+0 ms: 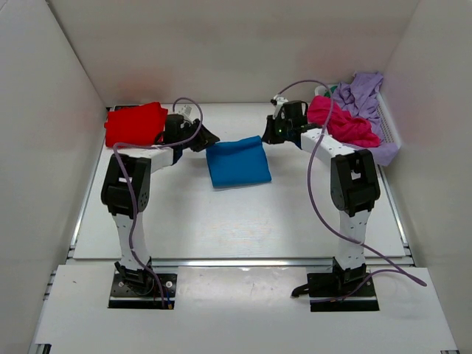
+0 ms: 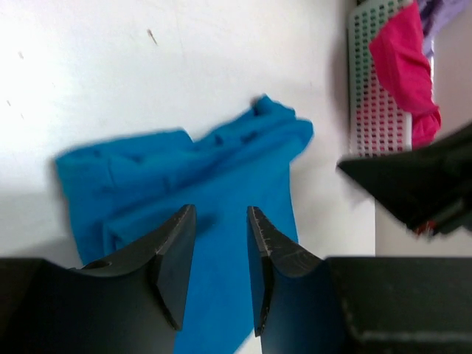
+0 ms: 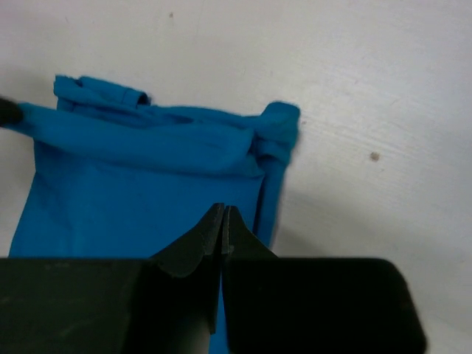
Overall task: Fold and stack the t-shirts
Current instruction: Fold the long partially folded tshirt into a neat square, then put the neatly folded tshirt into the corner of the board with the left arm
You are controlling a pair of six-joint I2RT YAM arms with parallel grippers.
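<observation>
A bright blue t-shirt [image 1: 237, 164] lies folded in a rough square at the table's middle, its far edge bunched [image 3: 162, 125]. My left gripper [image 1: 209, 140] hovers at its left far corner, open, with only the blue cloth [image 2: 184, 169] showing below the gap [image 2: 221, 214]. My right gripper [image 1: 269, 135] is at the shirt's right far corner, and its fingers [image 3: 223, 210] are shut together with no cloth between them. A red t-shirt [image 1: 135, 123] lies folded at the back left. Magenta [image 1: 341, 122] and lilac [image 1: 363, 94] t-shirts are heaped in the basket.
A white slatted basket [image 1: 391, 136] stands at the back right against the wall, also seen in the left wrist view as the basket [image 2: 372, 110] with magenta cloth [image 2: 404, 66] over its rim. White walls close in three sides of the table.
</observation>
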